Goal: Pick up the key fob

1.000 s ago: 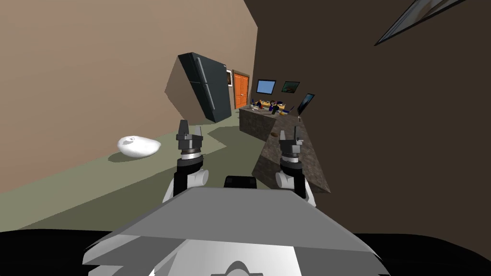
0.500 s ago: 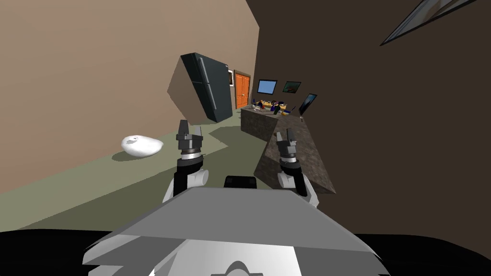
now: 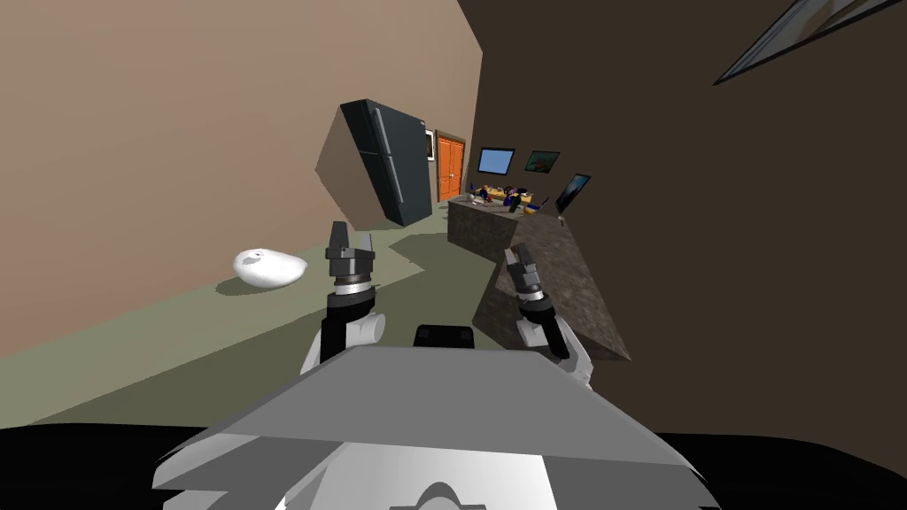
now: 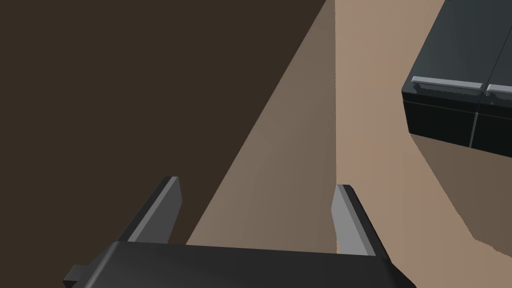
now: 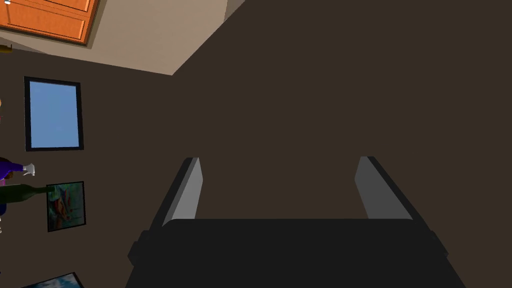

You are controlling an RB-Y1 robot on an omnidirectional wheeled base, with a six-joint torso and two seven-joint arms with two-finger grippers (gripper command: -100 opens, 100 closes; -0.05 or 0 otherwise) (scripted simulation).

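A long dark stone counter (image 3: 571, 288) runs along the wall on my right. Several small colourful items (image 3: 505, 197) crowd its far end, and I cannot pick out a key fob among them or on the near part. My right gripper (image 3: 518, 257) hangs over the counter's near left edge, tilted left, with its fingers open and nothing between them (image 5: 280, 159). Over the floor in front of my chest, my left gripper (image 3: 348, 237) points up, open and empty (image 4: 255, 182).
A dark fridge (image 3: 390, 173) stands against the tan wall ahead on the left, with an orange door (image 3: 449, 166) beyond it. On the green floor at the left lies a white rounded lump (image 3: 268, 266). Pictures hang on the dark wall above the counter.
My right gripper has swung left and tilted over the counter's edge. The whole view has slid slightly right, so I have turned a little. The left arm is unchanged.
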